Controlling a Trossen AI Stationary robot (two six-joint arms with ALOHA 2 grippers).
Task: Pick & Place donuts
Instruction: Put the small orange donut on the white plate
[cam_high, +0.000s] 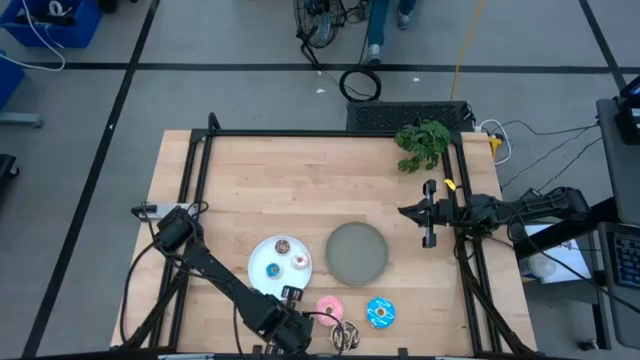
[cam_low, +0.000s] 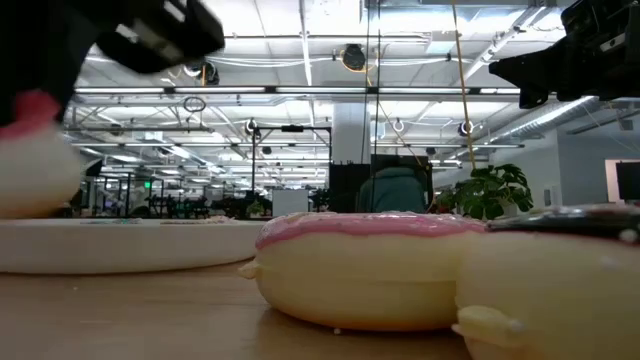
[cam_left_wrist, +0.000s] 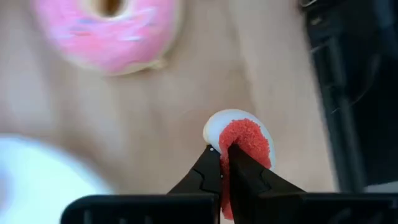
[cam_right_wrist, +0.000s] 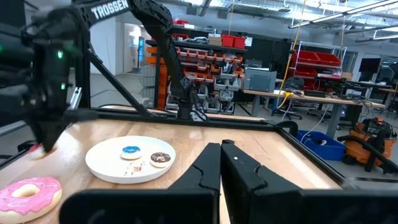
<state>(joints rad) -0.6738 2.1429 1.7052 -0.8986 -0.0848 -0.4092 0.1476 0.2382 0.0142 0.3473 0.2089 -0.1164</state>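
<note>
While the left gripper (cam_left_wrist: 225, 163) stands at the table's near edge with its jaws clamped on the rim of the tiny red donut (cam_left_wrist: 244, 142), the grip appears to be narrow: only a thin edge of the ring sits between the fingertips, so a lift could let the donut pivot or slip out and roll toward the table edge just beside it. The red donut shows a rough crimson top over a pale whitish base. The pink donut (cam_high: 330, 309), larger, with pink icing on a cream body, lies just beside the left gripper, and the blue sprinkled donut (cam_high: 380, 312) lies flat farther along the near edge. Tiny blue, brown and whitish-pink donuts rest on the white plate (cam_high: 262, 258); the grey plate (cam_high: 356, 252) stands beside it. The right gripper (cam_high: 429, 212) waits at the table's right side, jaws together on nothing
</note>
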